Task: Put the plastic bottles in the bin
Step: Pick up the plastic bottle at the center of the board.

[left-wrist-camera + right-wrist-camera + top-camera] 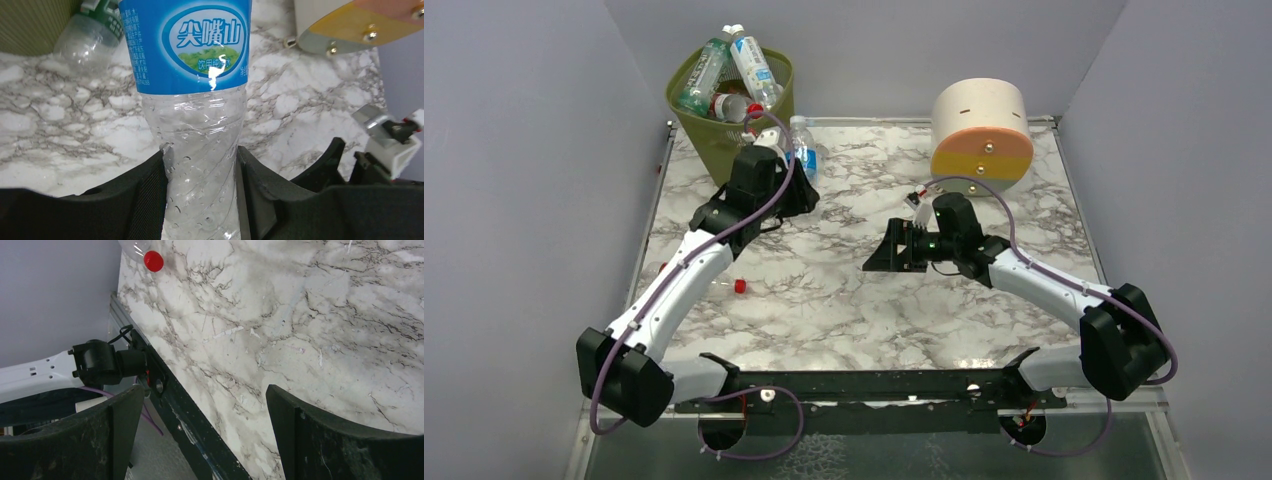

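Observation:
My left gripper (200,165) is shut on a clear plastic bottle with a blue label (190,45), its fingers pressing the lower body from both sides. In the top view that bottle (803,152) stands just right of the olive mesh bin (714,140) at the back left, with my left gripper (798,188) at it. Several bottles (752,62) stick out of the bin. A green-labelled bottle (92,32) lies on the table by the bin's wall (35,25). My right gripper (879,255) hovers open and holds nothing at mid-table.
A cream cylinder with orange and yellow bands (981,125) lies at the back right. A red-capped bottle (740,287) lies beside my left forearm, its cap (153,261) at the top of the right wrist view. Grey walls close in three sides; a black rail (200,430) runs along the near table edge.

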### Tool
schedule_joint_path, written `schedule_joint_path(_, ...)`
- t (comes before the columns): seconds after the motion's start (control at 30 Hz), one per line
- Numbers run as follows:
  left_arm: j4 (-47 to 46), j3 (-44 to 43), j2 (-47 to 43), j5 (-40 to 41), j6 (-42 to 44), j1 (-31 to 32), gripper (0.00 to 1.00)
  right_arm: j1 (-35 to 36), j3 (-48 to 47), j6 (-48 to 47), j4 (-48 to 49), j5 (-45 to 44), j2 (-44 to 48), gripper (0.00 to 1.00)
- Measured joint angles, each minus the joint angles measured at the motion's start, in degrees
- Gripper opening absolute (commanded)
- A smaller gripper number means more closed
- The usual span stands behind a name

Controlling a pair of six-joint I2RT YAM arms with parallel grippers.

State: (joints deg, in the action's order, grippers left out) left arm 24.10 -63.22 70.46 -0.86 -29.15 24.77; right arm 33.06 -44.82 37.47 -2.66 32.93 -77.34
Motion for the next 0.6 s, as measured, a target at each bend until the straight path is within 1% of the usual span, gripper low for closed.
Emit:
schedule_joint_path(0.2,3.45,-14.03,4.55,0.13,3.34,0.0,0.47,0.0,0.61,0.0,-0.07,0.0,0.55,0.95)
schedule_joint_path(0.4,5.97,-27.17,11.26,0.24,6.58,-1.05,0.47,0.0,1.09,-0.02,-0.5,-0.02,1.79,0.95)
schedule_joint_path(0.5,7.02,-33.29,14.75,-0.26,7.61,-3.41,0.47,0.0,1.11,-0.04,-0.59,-0.02,2.43,0.95)
schedule_joint_path(0.6,7.69,-39.47,18.38,-1.68,8.26,-7.65,0.47,0.0,1.11,-0.07,-0.85,-0.02,3.04,0.95)
